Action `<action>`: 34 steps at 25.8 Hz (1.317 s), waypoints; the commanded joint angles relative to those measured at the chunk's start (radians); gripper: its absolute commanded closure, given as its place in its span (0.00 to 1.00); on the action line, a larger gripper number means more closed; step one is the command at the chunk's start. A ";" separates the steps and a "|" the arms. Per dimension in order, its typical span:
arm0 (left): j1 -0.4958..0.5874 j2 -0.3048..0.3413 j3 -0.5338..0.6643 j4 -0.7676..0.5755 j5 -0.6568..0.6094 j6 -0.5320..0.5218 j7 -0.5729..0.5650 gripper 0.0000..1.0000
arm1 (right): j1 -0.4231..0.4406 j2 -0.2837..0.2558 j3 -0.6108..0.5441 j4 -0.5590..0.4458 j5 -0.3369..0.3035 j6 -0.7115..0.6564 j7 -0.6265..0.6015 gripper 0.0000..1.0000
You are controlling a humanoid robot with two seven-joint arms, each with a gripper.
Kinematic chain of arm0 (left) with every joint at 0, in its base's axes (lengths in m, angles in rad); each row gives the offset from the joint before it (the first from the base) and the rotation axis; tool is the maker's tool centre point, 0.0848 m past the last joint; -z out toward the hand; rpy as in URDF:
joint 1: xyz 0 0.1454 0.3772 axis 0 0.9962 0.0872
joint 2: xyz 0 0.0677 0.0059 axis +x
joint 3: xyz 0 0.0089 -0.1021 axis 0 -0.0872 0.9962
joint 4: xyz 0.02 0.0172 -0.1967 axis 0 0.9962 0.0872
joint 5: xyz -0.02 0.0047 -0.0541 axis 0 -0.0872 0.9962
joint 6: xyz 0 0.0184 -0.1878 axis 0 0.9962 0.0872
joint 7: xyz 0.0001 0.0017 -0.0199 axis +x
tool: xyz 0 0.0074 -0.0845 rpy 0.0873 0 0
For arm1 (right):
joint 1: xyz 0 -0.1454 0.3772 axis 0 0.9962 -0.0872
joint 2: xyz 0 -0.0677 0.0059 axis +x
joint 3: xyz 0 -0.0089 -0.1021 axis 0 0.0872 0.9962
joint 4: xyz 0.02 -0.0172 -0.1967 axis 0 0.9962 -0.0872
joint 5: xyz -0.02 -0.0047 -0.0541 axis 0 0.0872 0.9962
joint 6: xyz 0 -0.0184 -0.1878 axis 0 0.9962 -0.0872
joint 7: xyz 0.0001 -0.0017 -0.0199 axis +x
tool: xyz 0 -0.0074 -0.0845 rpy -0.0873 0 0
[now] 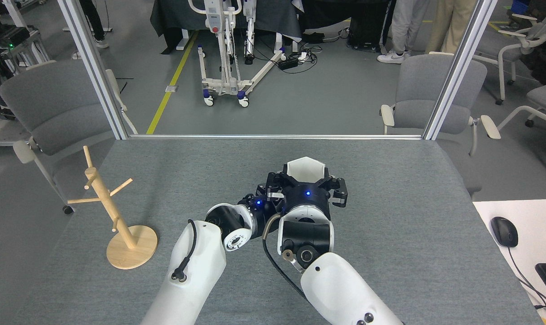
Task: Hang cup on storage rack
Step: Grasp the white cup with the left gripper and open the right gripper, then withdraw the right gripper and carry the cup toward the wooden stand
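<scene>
Right gripper (305, 180): jaws partly open around the cup (305, 168), wrist pointing forward. Left gripper (273, 198): tucked against the right wrist's left side; jaws closed on the cup.
</scene>
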 commanded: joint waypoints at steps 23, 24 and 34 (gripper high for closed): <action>0.005 0.002 0.002 0.012 0.001 0.006 0.008 1.00 | 0.007 0.018 -0.040 0.000 -0.146 -0.003 -0.712 0.02; 0.006 0.002 0.002 0.016 0.001 0.006 0.008 1.00 | 0.007 0.016 -0.072 -0.003 -0.146 -0.004 -0.752 0.02; 0.160 0.072 0.036 -0.114 -0.001 0.005 0.021 1.00 | 0.218 -0.190 -0.765 0.003 -0.529 -0.796 -0.913 0.00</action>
